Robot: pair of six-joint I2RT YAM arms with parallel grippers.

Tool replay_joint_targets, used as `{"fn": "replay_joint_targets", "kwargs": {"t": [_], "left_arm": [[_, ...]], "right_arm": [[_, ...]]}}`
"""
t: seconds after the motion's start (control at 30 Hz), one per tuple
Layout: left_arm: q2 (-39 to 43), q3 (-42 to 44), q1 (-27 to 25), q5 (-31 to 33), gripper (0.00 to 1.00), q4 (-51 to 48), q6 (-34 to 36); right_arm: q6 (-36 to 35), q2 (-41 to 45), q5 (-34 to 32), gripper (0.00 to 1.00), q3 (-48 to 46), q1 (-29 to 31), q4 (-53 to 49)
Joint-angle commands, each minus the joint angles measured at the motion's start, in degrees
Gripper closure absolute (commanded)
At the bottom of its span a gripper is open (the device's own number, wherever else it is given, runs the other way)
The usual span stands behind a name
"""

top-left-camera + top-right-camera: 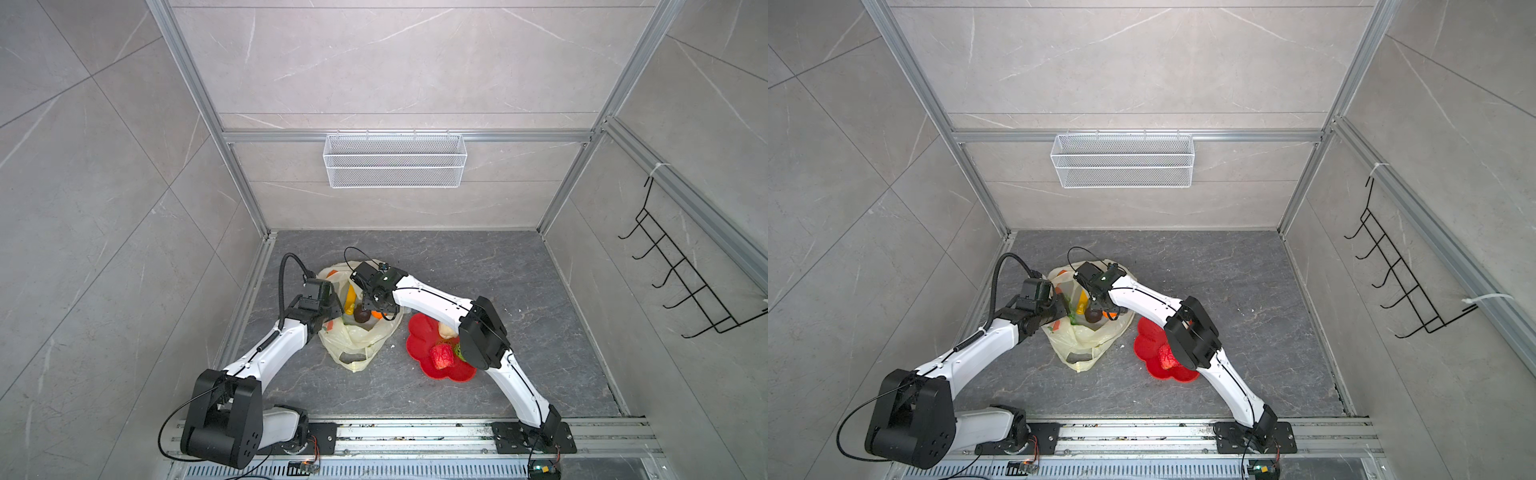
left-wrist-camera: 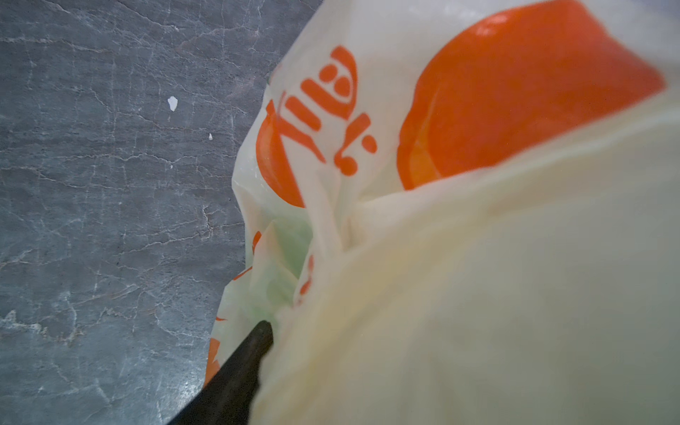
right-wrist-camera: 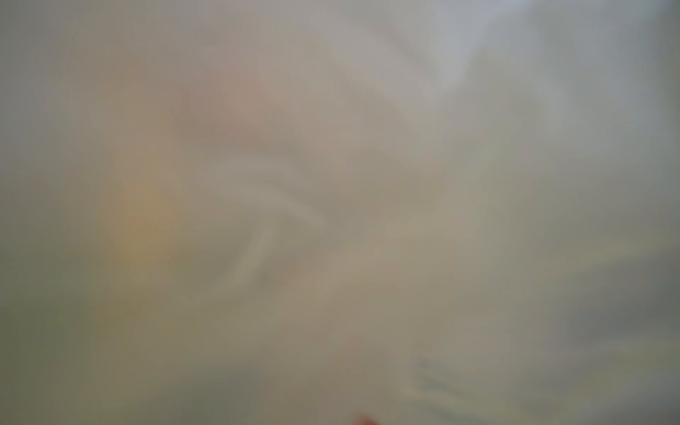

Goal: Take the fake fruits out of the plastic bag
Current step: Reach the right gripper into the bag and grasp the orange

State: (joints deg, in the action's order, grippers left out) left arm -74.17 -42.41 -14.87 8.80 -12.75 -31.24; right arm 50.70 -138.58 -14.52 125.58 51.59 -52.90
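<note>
The plastic bag (image 1: 357,338) (image 1: 1084,338) lies left of centre in both top views, its mouth open. Inside show a yellow banana (image 1: 351,296), a dark brown fruit (image 1: 362,318) and an orange (image 1: 377,314). My left gripper (image 1: 334,309) is at the mouth's left rim. In the left wrist view one black finger (image 2: 250,353) lies outside the bag (image 2: 478,294), and film hides the other. My right gripper (image 1: 376,307) reaches down into the bag over the orange, fingertips hidden. Blurred film (image 3: 331,184) fills the right wrist view.
A red flower-shaped dish (image 1: 419,345) right of the bag holds a red bumpy fruit (image 1: 441,356), a cream fruit (image 1: 446,330) and a green bumpy one, partly under my right arm. A white wire basket (image 1: 395,160) hangs on the back wall, a black hook rack (image 1: 681,282) on the right wall.
</note>
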Motion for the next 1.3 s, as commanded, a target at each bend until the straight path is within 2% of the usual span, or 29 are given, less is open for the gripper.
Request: {"fn": "replay_joint_targets", "kwargs": {"t": [0.0, 0.37, 0.77, 0.93, 1.07, 1.27], "left_arm": [[-0.1, -1.3, -0.1, -0.3, 0.40, 0.6, 1.0], [0.2, -1.4, -0.1, -0.2, 0.39, 0.5, 0.9], [0.1, -1.4, -0.1, 0.3, 0.39, 0.4, 1.0], [0.2, -1.4, -0.1, 0.2, 0.39, 0.4, 1.0], [0.3, -1.4, -0.1, 0.3, 0.38, 0.3, 1.1], [0.7, -1.3, -0.1, 0.4, 0.38, 0.2, 1.1]], "right_arm": [[1.2, -2.8, -1.3, 0.29, 4.0, 0.2, -4.7], [0.4, -1.4, -4.1, 0.37, 3.0, 0.5, -4.2], [-2.0, 7.7, -5.2, 0.39, -7.1, 2.0, 3.1], [-2.3, 10.0, -5.7, 0.44, -11.1, 1.9, 6.4], [-2.3, 9.5, -5.8, 0.44, -10.7, 2.0, 6.1], [-1.9, 6.7, -3.6, 0.37, -9.3, 1.2, 5.8]]}}
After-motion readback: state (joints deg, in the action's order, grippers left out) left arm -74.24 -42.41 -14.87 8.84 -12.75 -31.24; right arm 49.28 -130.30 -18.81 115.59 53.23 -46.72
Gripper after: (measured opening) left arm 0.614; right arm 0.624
